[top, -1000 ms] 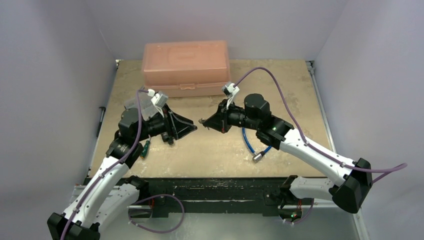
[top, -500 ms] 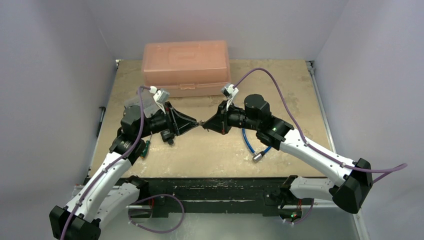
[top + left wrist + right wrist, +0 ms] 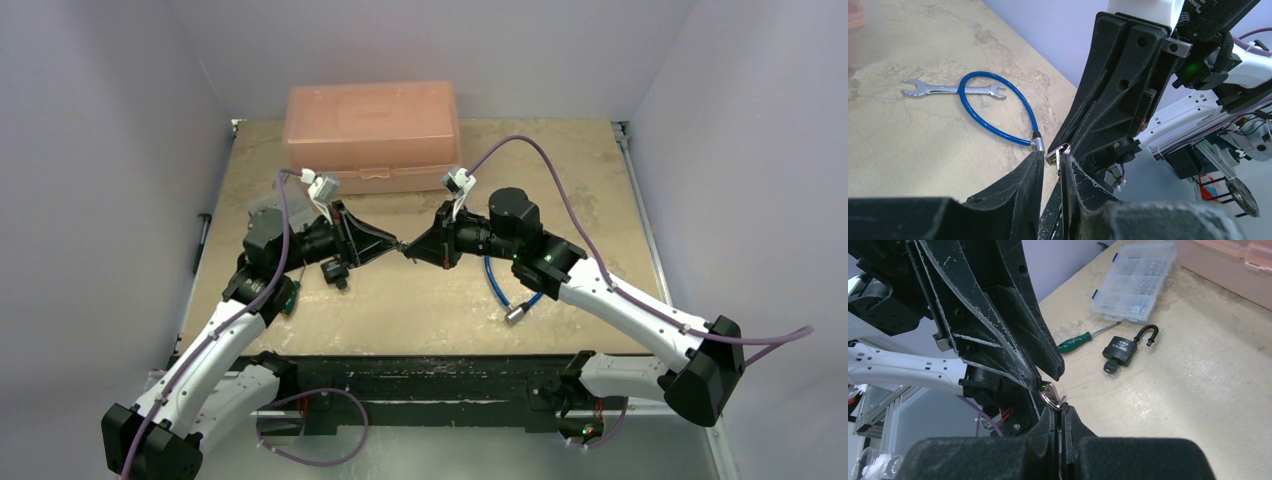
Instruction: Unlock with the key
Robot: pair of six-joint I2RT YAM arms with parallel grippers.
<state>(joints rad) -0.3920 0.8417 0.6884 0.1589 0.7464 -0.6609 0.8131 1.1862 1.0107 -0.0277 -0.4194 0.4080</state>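
Mid-air above the tabletop (image 3: 1198, 390), the right tool (image 3: 1059, 407) is clamped tight on a silver key ring. The left tool (image 3: 1053, 157), its jaws a narrow gap apart, brackets the same ring from 12 o'clock, grip uncertain. The key (image 3: 1109, 368), black-headed, lies well apart at 2 o'clock, touching the base of the padlock (image 3: 1122, 350), whose shackle stands open. Tiny, light and stiff, it likely wants pinching across its flat plastic head; the lock may slide.
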